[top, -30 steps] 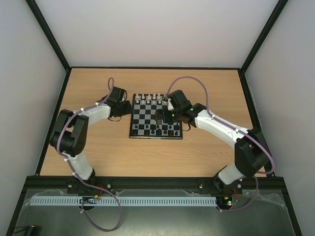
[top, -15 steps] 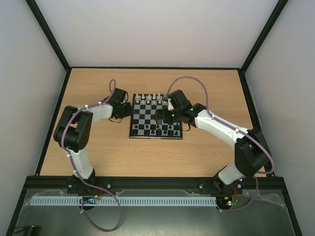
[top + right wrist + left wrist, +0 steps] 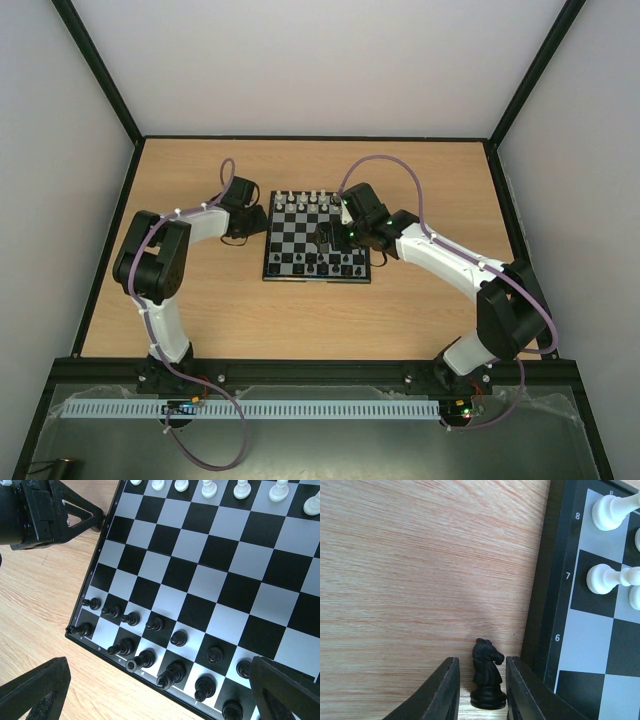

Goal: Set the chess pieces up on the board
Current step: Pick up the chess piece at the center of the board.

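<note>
Board sits mid tabletop, a bit toward the far edge, square to it. Left end effector is low at the tabletop, just off the board's left border, toward that border's far end by the 6-7-8 rank marks. Its fingers are partly spread, straddling a black knight. The knight lies on its side on bare wood, just beside the board's dark border, not on any square. The finger on the board side looks to be at or touching the knight's base, and a thin gap shows at the other finger, so no firm pinch is visible. Right end effector hangs over the near half of the board, fingers spread wide with nothing between them, well above the pieces. Black chess pieces fill two rows along the board's near edge: small pawns in the inner row, taller figures in the row at the border. A few spots in those rows are hard to read from the right wrist view, so I can't tell whether each piece there is upright. White pieces stand in rows along the board's far edge; the left wrist view shows two of them on ranks 8 and 7 at the left file. Middle rows of the board show only bare checks.
</note>
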Controlling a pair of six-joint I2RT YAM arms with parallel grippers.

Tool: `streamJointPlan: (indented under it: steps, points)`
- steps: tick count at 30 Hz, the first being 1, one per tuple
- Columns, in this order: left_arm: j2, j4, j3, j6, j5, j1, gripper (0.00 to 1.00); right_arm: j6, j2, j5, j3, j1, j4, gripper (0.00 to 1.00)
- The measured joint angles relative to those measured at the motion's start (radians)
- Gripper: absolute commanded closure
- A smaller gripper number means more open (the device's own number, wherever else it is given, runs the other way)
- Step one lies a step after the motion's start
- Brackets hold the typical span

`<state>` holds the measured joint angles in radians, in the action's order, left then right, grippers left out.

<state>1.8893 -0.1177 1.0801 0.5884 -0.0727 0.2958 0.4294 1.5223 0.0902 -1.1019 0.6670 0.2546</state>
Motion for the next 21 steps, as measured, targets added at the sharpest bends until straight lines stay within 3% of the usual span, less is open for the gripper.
streamJointPlan:
  steps: [21]
  points:
    - [-0.003, -0.004, -0.004, -0.025, 0.004, 0.0, 0.7, 0.0, 0.0, 0.0, 0.0, 0.0, 0.0, 0.01]
